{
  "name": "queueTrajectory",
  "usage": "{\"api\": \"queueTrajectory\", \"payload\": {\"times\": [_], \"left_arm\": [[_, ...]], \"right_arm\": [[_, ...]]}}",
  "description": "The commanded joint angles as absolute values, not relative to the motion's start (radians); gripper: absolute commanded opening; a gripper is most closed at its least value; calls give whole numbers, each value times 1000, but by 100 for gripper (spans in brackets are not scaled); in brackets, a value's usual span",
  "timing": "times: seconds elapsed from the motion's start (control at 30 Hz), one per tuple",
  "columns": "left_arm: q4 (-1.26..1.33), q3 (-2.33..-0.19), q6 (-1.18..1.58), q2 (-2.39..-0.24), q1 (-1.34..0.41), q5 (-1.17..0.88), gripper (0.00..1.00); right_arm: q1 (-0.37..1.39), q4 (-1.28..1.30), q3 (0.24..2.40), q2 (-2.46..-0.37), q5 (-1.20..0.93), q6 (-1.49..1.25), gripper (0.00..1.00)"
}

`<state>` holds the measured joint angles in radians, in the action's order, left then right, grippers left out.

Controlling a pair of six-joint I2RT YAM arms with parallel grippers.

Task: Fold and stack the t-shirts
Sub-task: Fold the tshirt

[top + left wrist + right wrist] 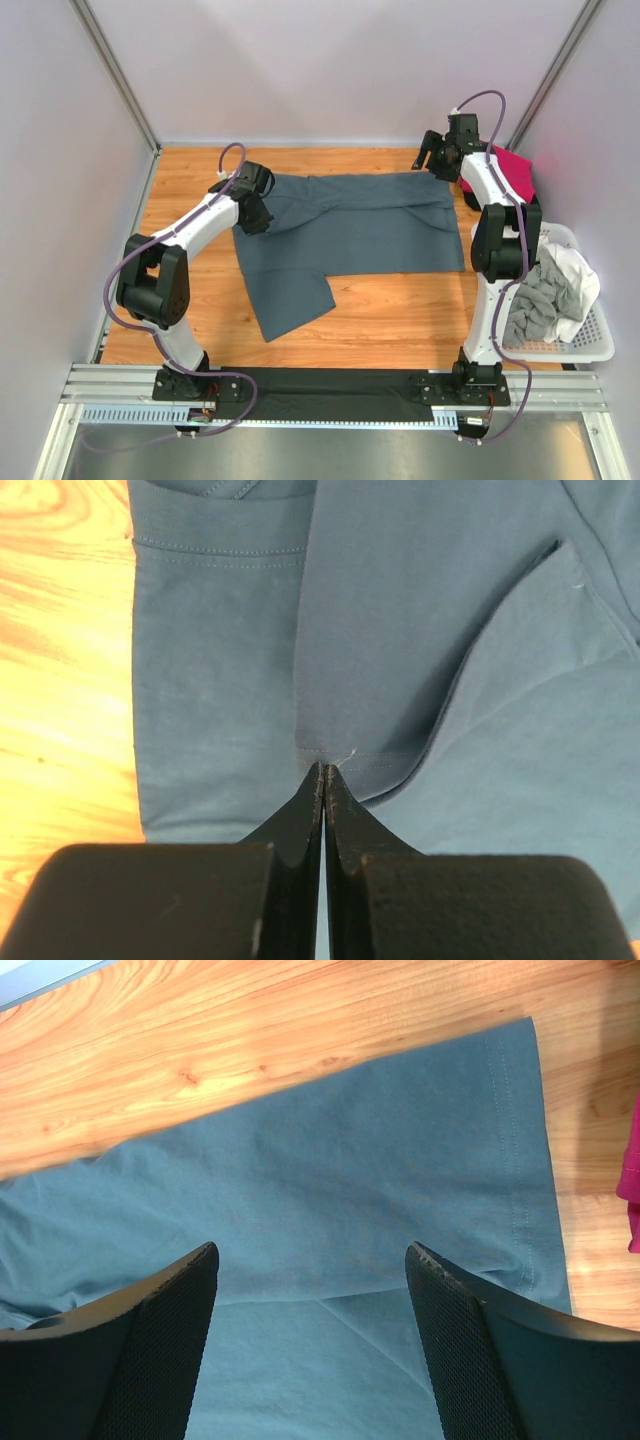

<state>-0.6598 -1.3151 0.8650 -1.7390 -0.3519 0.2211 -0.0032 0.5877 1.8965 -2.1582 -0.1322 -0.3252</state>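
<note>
1. From above: a large slate blue-grey cloth t-shirt [360, 225] lies spread across the middle of the wooden counter [400, 320]. My left fingers [255, 212] are at its left edge. My right fingers [437, 155] are at its far right corner, near a magenta-pink cloth t-shirt [515, 172]. At the right, a white plastic lattice basket [600, 350] holds a crumpled light grey shirt [530, 310] and a white shirt [580, 275].
2. Left wrist: my left fingers [318, 785] are clenched, gripping nothing, above the stitched hem of a folded layer of the blue-grey t-shirt.
3. Right wrist: my right fingers [160, 1340] are released, spread wide over the t-shirt near its hemmed edge, gripping nothing.
</note>
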Motion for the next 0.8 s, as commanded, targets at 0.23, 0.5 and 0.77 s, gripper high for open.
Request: {"api": "queueTrajectory", "payload": {"times": [0.23,0.5,0.77], "left_arm": [[-745,-1374,836,-1704,-367,256,0],[-761,-1402,781,-1717,-388,256,0],[-791,-1459,719,-1743,-426,259,0]], "right_arm": [[-5,589,1901,-2148,-117,-314,77],[-5,594,1901,-2149,-115,-310,77],[-5,594,1899,-2151,-117,-314,77]]}}
